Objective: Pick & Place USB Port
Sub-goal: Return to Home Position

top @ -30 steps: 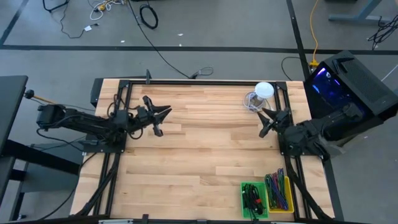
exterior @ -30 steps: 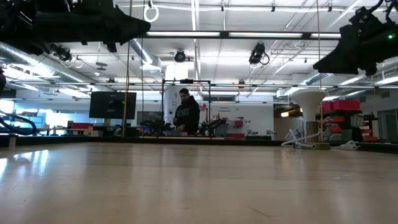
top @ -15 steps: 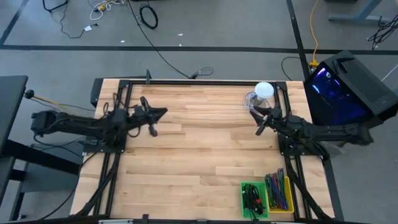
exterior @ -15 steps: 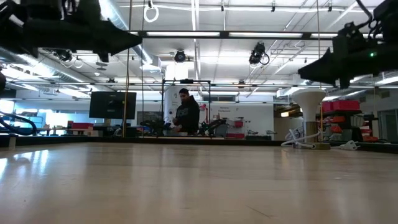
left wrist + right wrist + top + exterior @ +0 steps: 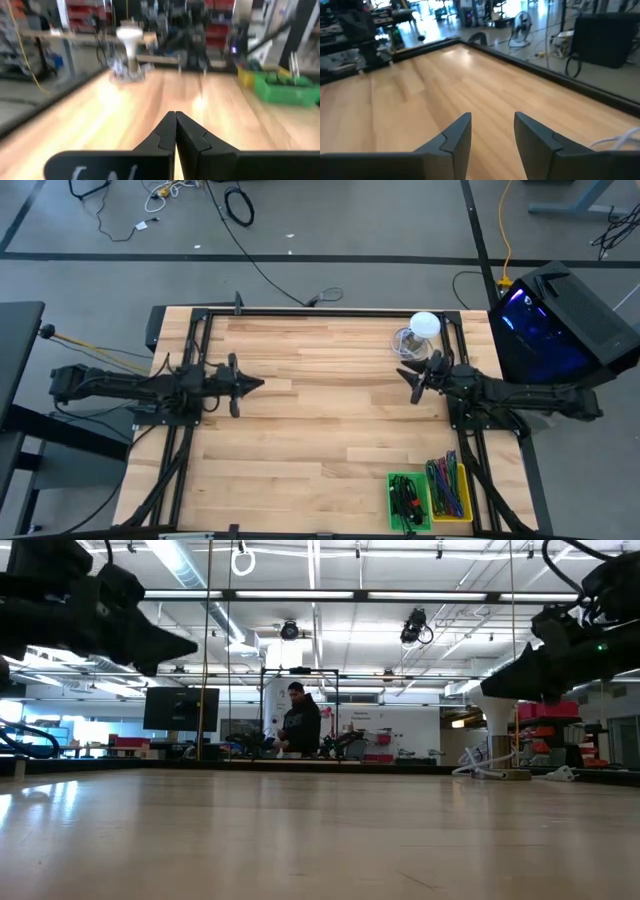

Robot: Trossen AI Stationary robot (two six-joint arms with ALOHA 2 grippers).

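Black cables (image 5: 407, 502) lie in the green basket (image 5: 391, 498) at the near right corner of the tabletop (image 5: 320, 435). Coloured cables (image 5: 445, 478) fill the yellow basket (image 5: 466, 500) right beside it. I see my left gripper (image 5: 258, 383) above the left side, fingers (image 5: 189, 136) pressed together and empty. My right gripper (image 5: 406, 385) hangs near the right edge, fingers (image 5: 456, 134) spread, holding nothing.
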